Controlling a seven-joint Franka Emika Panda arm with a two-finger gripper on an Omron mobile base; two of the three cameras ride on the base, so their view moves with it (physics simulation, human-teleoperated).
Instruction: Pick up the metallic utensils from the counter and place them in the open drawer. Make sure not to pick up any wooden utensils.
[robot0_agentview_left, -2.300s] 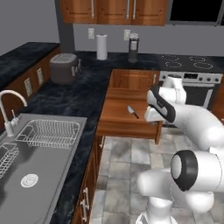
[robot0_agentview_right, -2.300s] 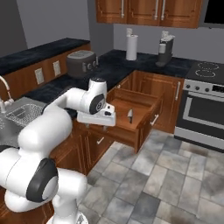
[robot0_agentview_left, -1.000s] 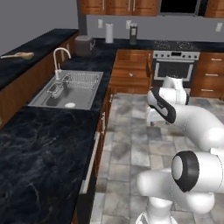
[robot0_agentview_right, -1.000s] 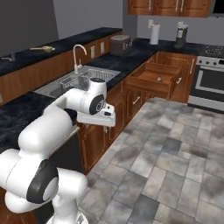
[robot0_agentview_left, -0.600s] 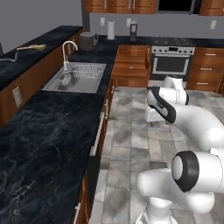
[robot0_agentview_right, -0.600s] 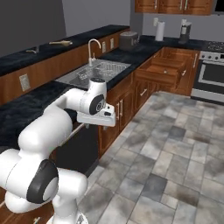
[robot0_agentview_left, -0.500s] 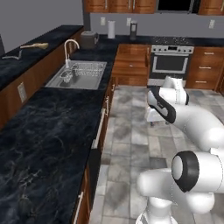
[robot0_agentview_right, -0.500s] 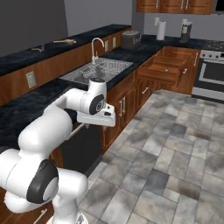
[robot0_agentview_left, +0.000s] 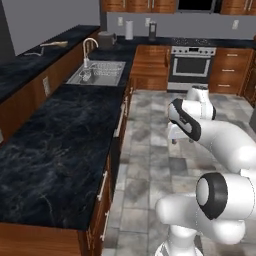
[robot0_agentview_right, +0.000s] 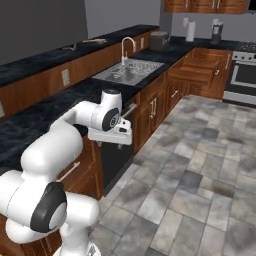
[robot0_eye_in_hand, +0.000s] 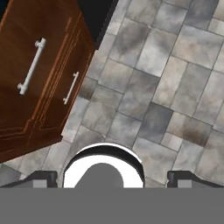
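My gripper (robot0_agentview_left: 181, 141) hangs over the tiled floor, pointing down, well to the right of the counter (robot0_agentview_left: 55, 150). In the hand view its two fingertips (robot0_eye_in_hand: 41, 177) stand wide apart with only floor tiles between them; the gripper (robot0_eye_in_hand: 112, 177) is open and holds nothing. The open drawer (robot0_agentview_left: 150, 55) sticks out far ahead past the sink; its contents are too small to make out. On the far left counter lie a tan wooden utensil (robot0_agentview_left: 55, 44) and a thin grey piece (robot0_agentview_left: 31, 53), possibly a metallic utensil. From the right I see the gripper (robot0_agentview_right: 111, 142), drawer (robot0_agentview_right: 200, 70) and wooden utensil (robot0_agentview_right: 95, 40).
A sink (robot0_agentview_left: 97, 72) with a tap is set into the counter. The stove (robot0_agentview_left: 192, 62) stands at the far end beside the drawer. Cabinet doors with silver bar handles (robot0_eye_in_hand: 30, 65) lie close to the left of the hand. Grey floor tiles (robot0_agentview_right: 200, 165) stretch to the right.
The whole picture has shifted: the base has driven back along the counter, so the sink and drawer now lie farther ahead. The arm keeps its pose and the gripper stays open.
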